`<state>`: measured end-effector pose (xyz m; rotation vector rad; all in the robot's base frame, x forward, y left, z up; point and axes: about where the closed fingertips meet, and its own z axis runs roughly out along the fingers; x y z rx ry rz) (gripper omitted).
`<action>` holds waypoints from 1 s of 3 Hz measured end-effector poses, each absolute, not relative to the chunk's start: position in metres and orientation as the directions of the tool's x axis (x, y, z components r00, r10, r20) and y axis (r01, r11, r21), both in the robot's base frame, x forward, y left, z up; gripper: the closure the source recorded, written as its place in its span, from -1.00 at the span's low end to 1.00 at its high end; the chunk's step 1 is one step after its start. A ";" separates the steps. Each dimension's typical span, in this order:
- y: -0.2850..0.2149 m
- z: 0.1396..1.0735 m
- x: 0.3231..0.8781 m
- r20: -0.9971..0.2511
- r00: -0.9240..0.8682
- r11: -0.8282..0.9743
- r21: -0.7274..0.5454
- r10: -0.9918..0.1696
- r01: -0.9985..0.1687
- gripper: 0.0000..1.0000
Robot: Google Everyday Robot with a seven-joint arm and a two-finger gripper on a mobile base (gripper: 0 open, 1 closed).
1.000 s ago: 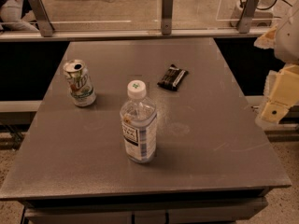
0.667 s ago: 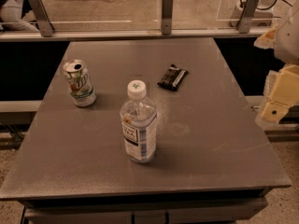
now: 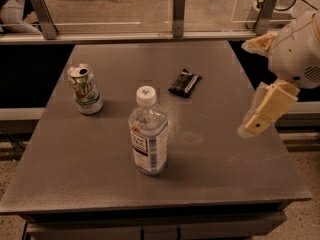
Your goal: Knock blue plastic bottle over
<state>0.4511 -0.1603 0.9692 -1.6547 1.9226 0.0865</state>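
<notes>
The blue plastic bottle (image 3: pixel 148 134) stands upright in the front middle of the grey table (image 3: pixel 90 184). It is clear, with a white cap and a pale blue checked label. My gripper (image 3: pixel 254 126) hangs at the right, over the table's right edge and well above the surface. It is well to the right of the bottle and apart from it, and it holds nothing.
A green-and-white soda can (image 3: pixel 85 89) stands upright at the left, behind the bottle. A small dark packet (image 3: pixel 184 83) lies flat at the back middle. A glass barrier on metal posts (image 3: pixel 178 13) runs along the far edge.
My gripper and arm have shifted a little left, toward the table. The bottle, the can and the packet have not moved.
</notes>
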 end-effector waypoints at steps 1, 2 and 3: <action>-0.104 0.958 0.452 -0.609 0.070 0.158 -0.313 -0.790 -0.937 -1.00; -0.050 0.949 0.436 -0.753 0.121 0.086 -0.230 -0.647 -0.969 -1.00; -0.013 0.949 0.418 -0.864 0.125 0.005 -0.147 -0.488 -0.989 -1.00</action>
